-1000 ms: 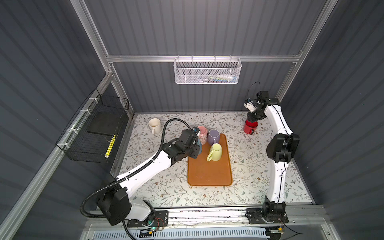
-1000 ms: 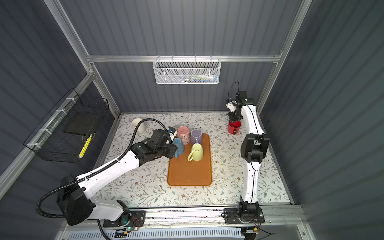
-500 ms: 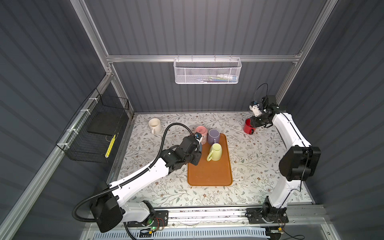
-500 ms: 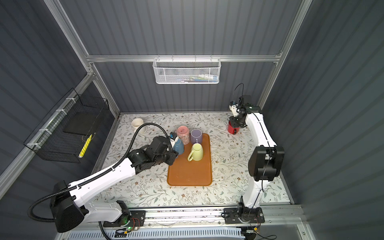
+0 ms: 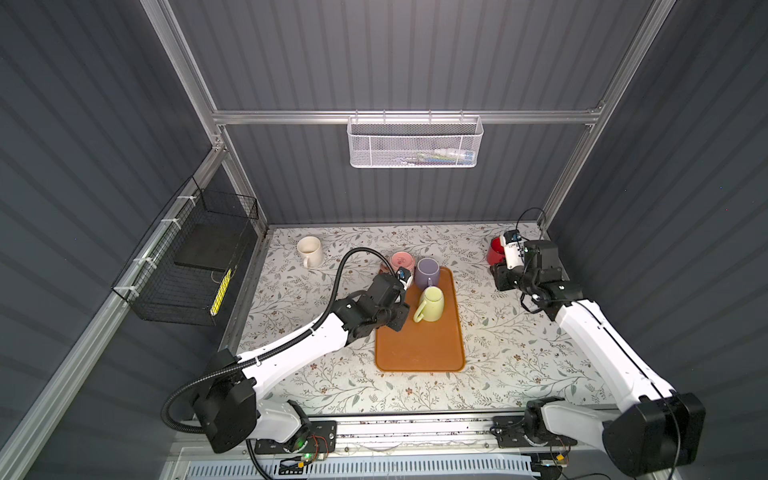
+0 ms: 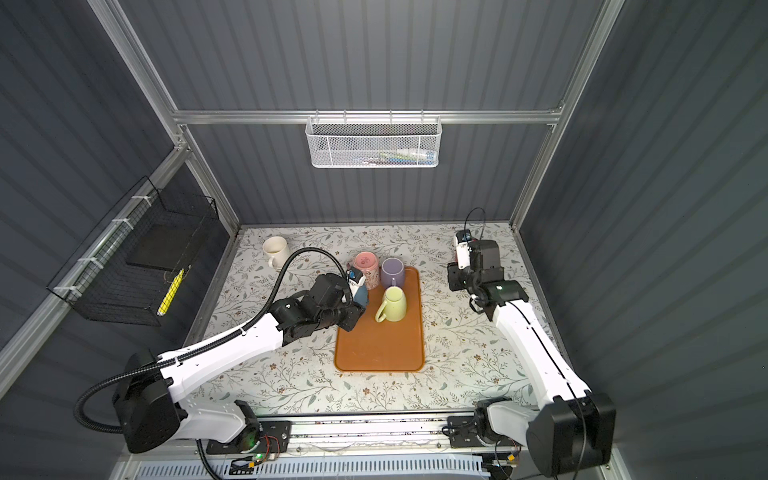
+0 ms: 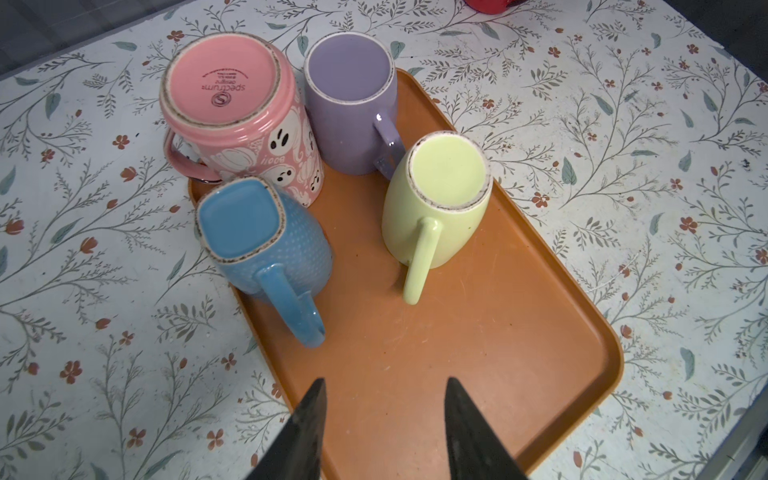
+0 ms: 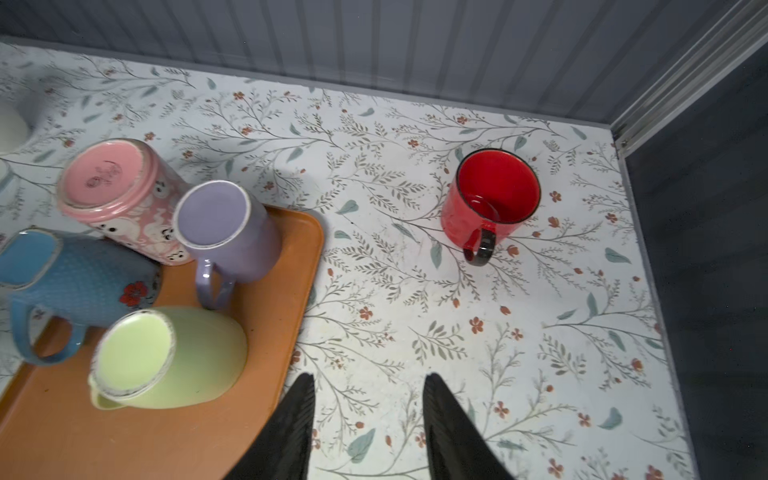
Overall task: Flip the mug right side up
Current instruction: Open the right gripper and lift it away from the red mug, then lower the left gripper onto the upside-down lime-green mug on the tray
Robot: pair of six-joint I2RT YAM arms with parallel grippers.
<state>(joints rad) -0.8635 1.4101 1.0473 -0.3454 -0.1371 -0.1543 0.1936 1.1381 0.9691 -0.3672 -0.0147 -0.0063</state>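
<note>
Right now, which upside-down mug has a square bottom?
The blue dimpled ceramic mug; the pink ghost-print mug, purple mug and yellow-green mug have round bottoms.

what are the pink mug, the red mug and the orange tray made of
Pink mug: likely glazed ceramic; glossy wall, rough unglazed foot ring. Red mug: glossy, thin dark rim; enamelled metal or ceramic, cannot tell. Orange tray: probably matte plastic, faintly scuffed.

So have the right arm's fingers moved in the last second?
Yes. The right fingers have drawn back from over the red mug toward the front edge of the table. They stand open, empty.
</note>
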